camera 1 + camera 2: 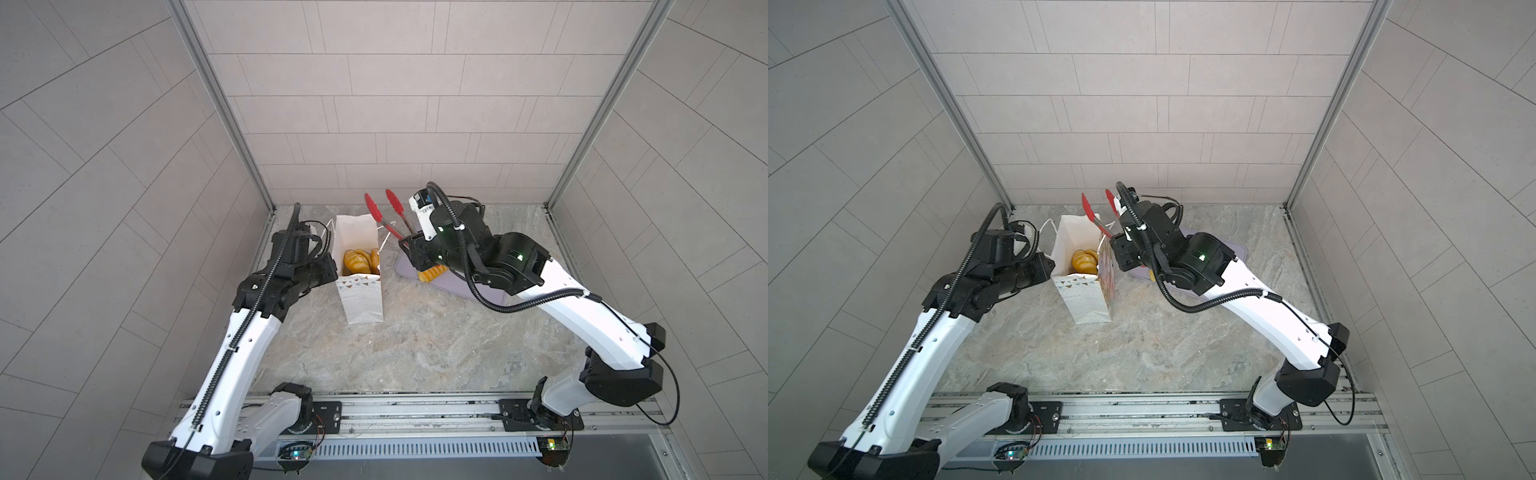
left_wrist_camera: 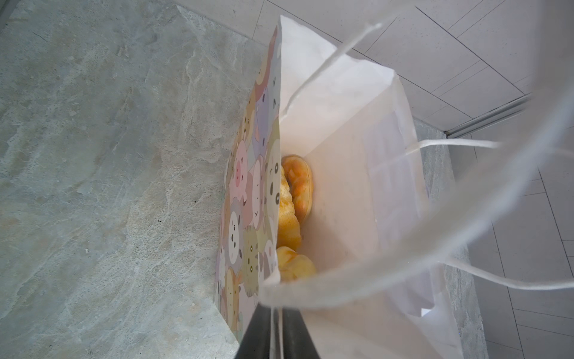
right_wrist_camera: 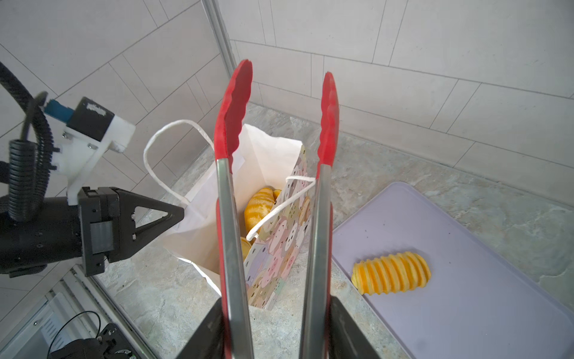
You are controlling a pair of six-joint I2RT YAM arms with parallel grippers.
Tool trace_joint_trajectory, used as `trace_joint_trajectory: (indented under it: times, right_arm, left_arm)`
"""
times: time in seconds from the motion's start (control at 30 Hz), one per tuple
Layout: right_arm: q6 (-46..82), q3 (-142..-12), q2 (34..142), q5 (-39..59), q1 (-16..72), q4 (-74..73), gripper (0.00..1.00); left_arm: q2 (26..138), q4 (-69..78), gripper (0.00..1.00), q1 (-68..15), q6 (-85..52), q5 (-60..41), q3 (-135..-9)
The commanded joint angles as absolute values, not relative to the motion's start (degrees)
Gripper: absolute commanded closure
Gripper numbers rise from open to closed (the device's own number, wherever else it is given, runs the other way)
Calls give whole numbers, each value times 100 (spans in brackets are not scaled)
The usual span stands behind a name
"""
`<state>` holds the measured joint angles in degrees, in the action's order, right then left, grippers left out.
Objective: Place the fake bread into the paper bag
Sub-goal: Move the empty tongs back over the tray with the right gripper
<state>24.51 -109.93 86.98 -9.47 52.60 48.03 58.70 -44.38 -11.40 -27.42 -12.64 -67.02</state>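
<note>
several pieces of bread lie inside the bag. one loaf lies on the tray right of the bag. the tongs, held at the handles by the right gripper, are raised near the bag's mouth, tips well apart and empty. the left gripper pinches the bag's rim.

Bright, soft light; warped edges
</note>
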Motion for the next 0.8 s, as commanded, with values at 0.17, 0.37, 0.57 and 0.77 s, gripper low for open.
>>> trace_joint_trajectory:
  times: [0.17, 0.37, 0.57, 0.77]
  right_arm:
    - [2404, -10576, 7991, -1231, 4748, 4757, 51]
    - [2563, -9902, 7522, -951, 4171, 4673, 51]
    - [2831, -8959, 7094, -380, 3494, 4455, 51]
    - [3132, -7925, 6762, 245, 2879, 4090, 51]
  left_arm:
    - [5896, -4439, 85, -1160, -2708, -1304, -6723]
    - [5941, -4430, 85, -1160, -2707, -1323, -6759]
    - [5948, -4427, 85, -1160, -2703, -1320, -6768]
    - [5963, -4399, 85, -1160, -2707, -1337, -6767]
